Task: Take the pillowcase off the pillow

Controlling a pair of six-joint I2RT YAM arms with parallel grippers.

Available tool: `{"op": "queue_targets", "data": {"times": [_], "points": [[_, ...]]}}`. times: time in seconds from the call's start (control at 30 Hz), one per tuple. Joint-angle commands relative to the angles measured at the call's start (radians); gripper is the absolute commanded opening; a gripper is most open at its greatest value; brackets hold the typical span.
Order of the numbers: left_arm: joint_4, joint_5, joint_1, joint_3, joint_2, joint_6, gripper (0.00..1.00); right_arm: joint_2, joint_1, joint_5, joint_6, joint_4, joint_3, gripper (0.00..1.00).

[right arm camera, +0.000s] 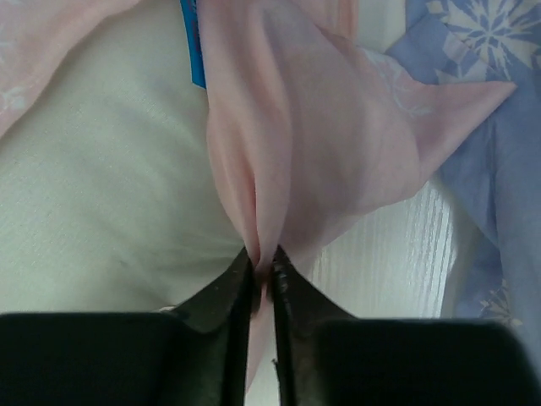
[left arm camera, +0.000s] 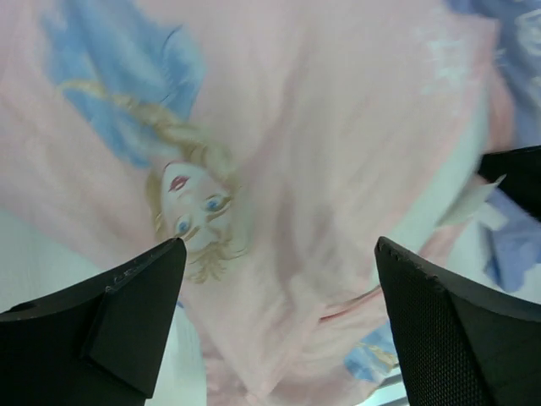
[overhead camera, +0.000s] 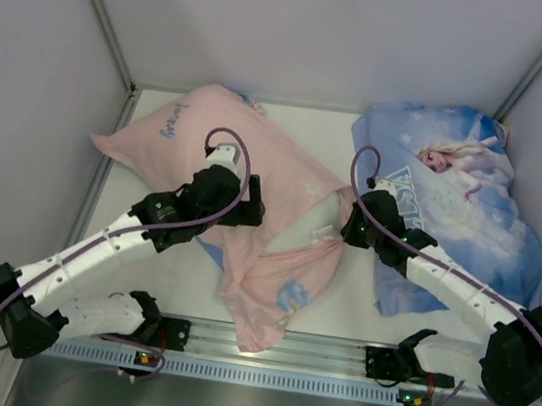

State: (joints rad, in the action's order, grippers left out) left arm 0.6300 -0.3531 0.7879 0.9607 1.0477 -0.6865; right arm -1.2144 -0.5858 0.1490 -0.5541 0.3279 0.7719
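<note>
Tabletop (overhead camera: 178,286), white, boxed in by pale grey walls (overhead camera: 326,29). The left arm (overhead camera: 103,245) and right arm (overhead camera: 456,285) both stretch forward, elbows bent. The left gripper (left arm camera: 277,249) hangs spread wide, with the pillowcase (left arm camera: 338,127) just beyond its fingers, pink side up. The right gripper (right arm camera: 262,258) is clenched on a pinched fold of that pillowcase. The white pillow (right arm camera: 101,194) is left of its jaws. Two pillows in all: the blue-printed pillow (overhead camera: 462,210) lies to the right of those jaws.
</note>
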Motion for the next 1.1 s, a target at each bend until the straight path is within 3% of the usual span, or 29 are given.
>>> {"op": "queue_targets", "data": {"times": [0.0, 0.03, 0.27, 0.57, 0.7, 0.9, 1.07], "points": [[-0.001, 0.077, 0.031, 0.162, 0.072, 0.099, 0.97, 0.061, 0.014, 0.07, -0.039, -0.046, -0.045, 0.06], [0.008, 0.068, 0.066, 0.23, 0.143, 0.111, 0.97, 0.087, 0.015, 0.075, -0.044, -0.046, -0.054, 0.0], [0.031, -0.081, 0.201, 0.475, 0.443, 0.192, 0.99, 0.137, 0.021, 0.006, -0.072, -0.072, -0.129, 0.0], [0.045, -0.239, 0.295, 0.536, 0.655, 0.238, 0.99, 0.207, 0.033, -0.051, -0.079, -0.089, -0.166, 0.0], [0.045, -0.228, 0.304, 0.573, 0.736, 0.254, 0.99, 0.246, 0.035, -0.077, -0.086, -0.099, -0.178, 0.0], [-0.036, -0.055, 0.304, 0.569, 0.776, 0.275, 0.99, 0.271, 0.046, -0.092, -0.081, -0.099, -0.194, 0.0], [-0.064, -0.024, 0.303, 0.581, 0.811, 0.283, 0.99, 0.271, 0.055, -0.115, -0.078, -0.105, -0.203, 0.0]]}}
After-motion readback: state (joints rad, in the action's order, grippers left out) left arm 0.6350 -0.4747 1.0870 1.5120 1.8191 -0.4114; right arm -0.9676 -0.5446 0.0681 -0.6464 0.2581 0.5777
